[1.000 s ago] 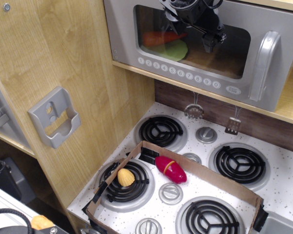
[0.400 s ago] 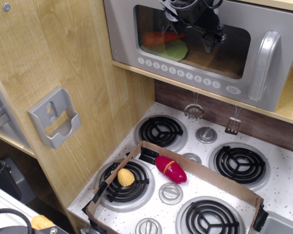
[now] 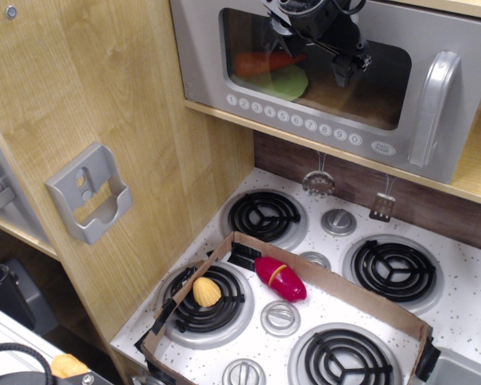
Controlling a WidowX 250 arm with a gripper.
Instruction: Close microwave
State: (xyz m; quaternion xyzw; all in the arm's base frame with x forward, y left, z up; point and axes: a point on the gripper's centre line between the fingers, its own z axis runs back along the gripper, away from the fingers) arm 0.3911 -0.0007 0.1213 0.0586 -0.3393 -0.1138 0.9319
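Note:
The microwave [image 3: 305, 108] sits on a wooden shelf at the top of the view. Its silver-grey door has a clear window, a row of round buttons [image 3: 293, 118] and a chunky vertical handle [image 3: 429, 108] on the right. The door lies nearly flat against the front; I cannot tell if it is fully shut. Through the window I see an orange carrot-like toy [image 3: 260, 62] on a green plate [image 3: 284, 82]. My black gripper [image 3: 346, 66] hangs in front of the upper middle of the window, close to the door. Its dark fingers blend with the window.
Below is a speckled stovetop with several black coil burners [image 3: 264, 215]. An open cardboard frame [image 3: 337, 285] lies on it with a red toy [image 3: 280, 278] and a yellow toy [image 3: 207, 291]. Two small utensils [image 3: 318, 183] hang under the shelf. A grey wall holder [image 3: 90, 192] is on the left panel.

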